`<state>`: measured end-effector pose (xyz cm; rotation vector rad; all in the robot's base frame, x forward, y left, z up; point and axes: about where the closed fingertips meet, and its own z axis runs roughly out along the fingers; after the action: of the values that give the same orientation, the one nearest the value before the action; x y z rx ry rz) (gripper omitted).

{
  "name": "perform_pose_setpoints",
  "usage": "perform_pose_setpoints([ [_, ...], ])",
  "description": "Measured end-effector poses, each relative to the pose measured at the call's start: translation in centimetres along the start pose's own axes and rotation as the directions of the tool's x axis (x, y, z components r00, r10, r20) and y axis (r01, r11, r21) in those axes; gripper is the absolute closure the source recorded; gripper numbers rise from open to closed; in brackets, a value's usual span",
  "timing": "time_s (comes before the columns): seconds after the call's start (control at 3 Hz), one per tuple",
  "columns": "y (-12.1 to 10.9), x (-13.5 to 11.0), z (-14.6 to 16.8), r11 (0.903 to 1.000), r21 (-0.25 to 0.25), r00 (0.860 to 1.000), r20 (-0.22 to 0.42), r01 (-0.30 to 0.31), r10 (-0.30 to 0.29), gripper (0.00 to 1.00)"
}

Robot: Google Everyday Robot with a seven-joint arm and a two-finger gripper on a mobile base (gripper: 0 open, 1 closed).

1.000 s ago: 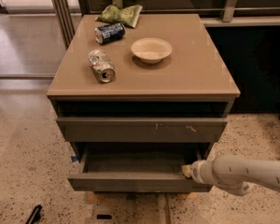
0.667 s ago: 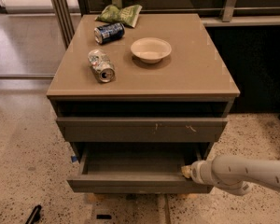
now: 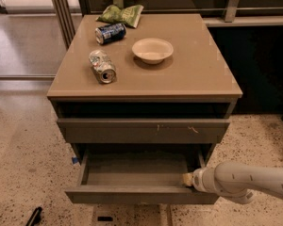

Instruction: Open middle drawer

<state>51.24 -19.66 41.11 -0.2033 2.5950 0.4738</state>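
Note:
The middle drawer (image 3: 141, 195) is a wide, shallow grey-brown drawer with a plain front. It stands pulled out of the cabinet, and its grey box interior (image 3: 137, 167) shows and looks bare. My gripper (image 3: 187, 179) is at the end of the white arm (image 3: 245, 180), which comes in from the right. It sits at the drawer's right end, just behind the front panel and inside the box. Its tip shows to the left of the wrist.
Above is a taller drawer front with pale scratches (image 3: 144, 130), pushed in. The cabinet top (image 3: 198, 74) holds a white bowl (image 3: 152, 50), a crushed can (image 3: 102, 66), a blue can (image 3: 110, 33) and a green bag (image 3: 121, 14). A speckled floor surrounds the cabinet. A dark object (image 3: 34, 216) lies at the lower left.
The middle drawer has come out a little further toward the camera. My gripper has moved with it, staying at its right end.

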Motion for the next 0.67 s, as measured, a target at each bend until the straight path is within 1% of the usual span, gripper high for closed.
perform_pose_setpoints([
  [0.33, 0.15, 2.27, 0.50, 1.0000, -0.002, 0.999, -0.039, 0.000, 0.000, 1.00],
  [0.67, 0.29, 2.39, 0.29, 1.0000, -0.004, 0.999, -0.043, 0.000, 0.000, 1.00],
])
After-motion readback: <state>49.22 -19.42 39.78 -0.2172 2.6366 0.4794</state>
